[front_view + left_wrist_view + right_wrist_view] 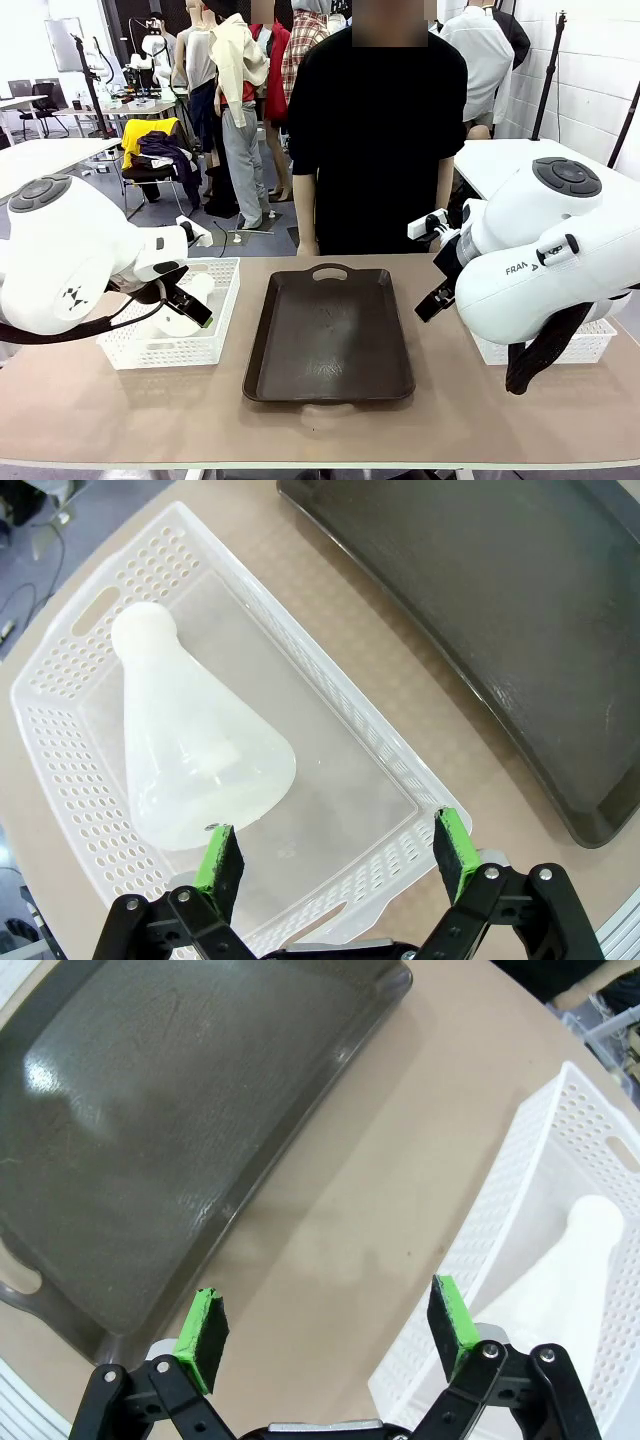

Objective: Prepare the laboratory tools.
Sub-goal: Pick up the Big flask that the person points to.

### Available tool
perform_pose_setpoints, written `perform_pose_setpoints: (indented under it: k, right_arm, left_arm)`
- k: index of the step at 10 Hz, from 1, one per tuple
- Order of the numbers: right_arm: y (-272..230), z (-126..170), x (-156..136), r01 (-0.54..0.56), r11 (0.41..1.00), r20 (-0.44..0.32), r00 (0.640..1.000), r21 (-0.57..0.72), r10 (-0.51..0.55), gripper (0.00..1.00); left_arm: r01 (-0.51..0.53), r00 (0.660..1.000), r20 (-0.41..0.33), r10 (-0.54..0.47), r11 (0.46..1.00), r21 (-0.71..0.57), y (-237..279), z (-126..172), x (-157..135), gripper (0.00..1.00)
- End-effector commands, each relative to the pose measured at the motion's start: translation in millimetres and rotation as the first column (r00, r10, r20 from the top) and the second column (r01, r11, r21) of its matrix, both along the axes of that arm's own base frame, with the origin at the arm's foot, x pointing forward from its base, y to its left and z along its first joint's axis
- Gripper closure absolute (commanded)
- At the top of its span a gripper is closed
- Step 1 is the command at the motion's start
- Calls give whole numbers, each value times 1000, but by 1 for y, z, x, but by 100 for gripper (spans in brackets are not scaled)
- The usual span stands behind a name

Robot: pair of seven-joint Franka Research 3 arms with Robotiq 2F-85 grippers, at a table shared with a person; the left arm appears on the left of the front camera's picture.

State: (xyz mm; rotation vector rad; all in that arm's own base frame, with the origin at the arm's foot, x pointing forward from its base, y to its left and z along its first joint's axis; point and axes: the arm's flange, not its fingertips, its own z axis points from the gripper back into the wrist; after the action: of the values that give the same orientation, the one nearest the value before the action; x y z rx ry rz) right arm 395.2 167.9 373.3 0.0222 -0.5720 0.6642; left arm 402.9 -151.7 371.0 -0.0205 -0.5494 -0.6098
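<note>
The left flask (190, 750), translucent white plastic and conical, lies on its side in the perforated left basket (60, 750), neck toward the handle slot, wide base nearest the left tool (335, 850), spread and empty. The right flask (565, 1280) lies in the right basket (540, 1150), neck pointing away from the right tool (325, 1322), released over the tan counter (400, 1160) beside the glossy dark tray (150, 1080)

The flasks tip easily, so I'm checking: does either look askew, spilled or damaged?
Both lie on their sides rather than upright: the left flask in the left basket, and, as far as the right wrist view shows, the right flask in the right basket. No spill or damage shows.
</note>
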Motion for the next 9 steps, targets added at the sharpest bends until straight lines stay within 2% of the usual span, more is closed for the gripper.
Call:
perform_pose_setpoints:
  k: [1,6,7,9]
  right_arm:
    - [0,0,0,0,1000,0,1000,0,0,0]
    - [0,0,0,0,1000,0,1000,0,0,0]
    - [-12,21,-4,0,997,-30,1000,76,3,0]
    - [-38,60,-10,12,980,-45,999,201,-4,0]
  left_arm:
    - [-2,1000,0,2,1000,-1,1,0,0,0]
    - [0,1000,0,0,1000,0,0,0,0,0]
    - [-21,999,28,21,1000,-2,5,16,-8,0]
    - [-71,994,70,79,991,-112,30,50,-18,0]
